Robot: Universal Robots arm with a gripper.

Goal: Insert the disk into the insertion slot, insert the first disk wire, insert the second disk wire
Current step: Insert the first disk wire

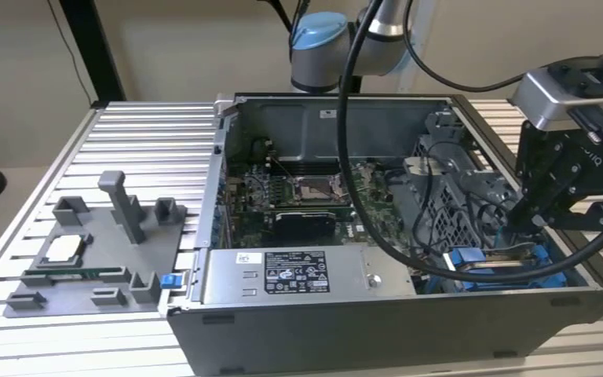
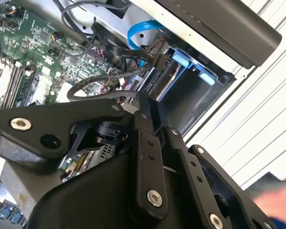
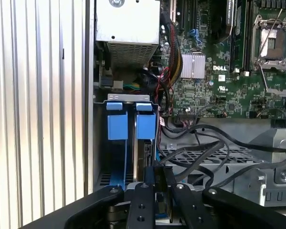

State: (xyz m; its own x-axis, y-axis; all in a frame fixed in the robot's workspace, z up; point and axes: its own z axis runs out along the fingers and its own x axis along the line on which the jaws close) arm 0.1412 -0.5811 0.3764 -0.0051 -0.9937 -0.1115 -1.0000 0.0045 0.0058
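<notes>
Step in hand is judged to be disk wire insertion. The gripper (image 3: pixel 159 174) is seen low in the open PC case, at the exterior view's right, directly over the insertion slot (image 3: pixel 117 125). The fingers are drawn nearly together and appear clamped on a thin wire or its plug beside the end of the disk (image 3: pixel 148 155). The disk stands edge-on between the slot's blue rails. Full seating cannot be confirmed.

In the second wrist view the disk (image 2: pixel 166 79) looks tilted only because of the camera's angle, so no straightening is called for. Black wires (image 3: pixel 205 143) are draped beside the bay and none is seen plugged into the disk.
</notes>
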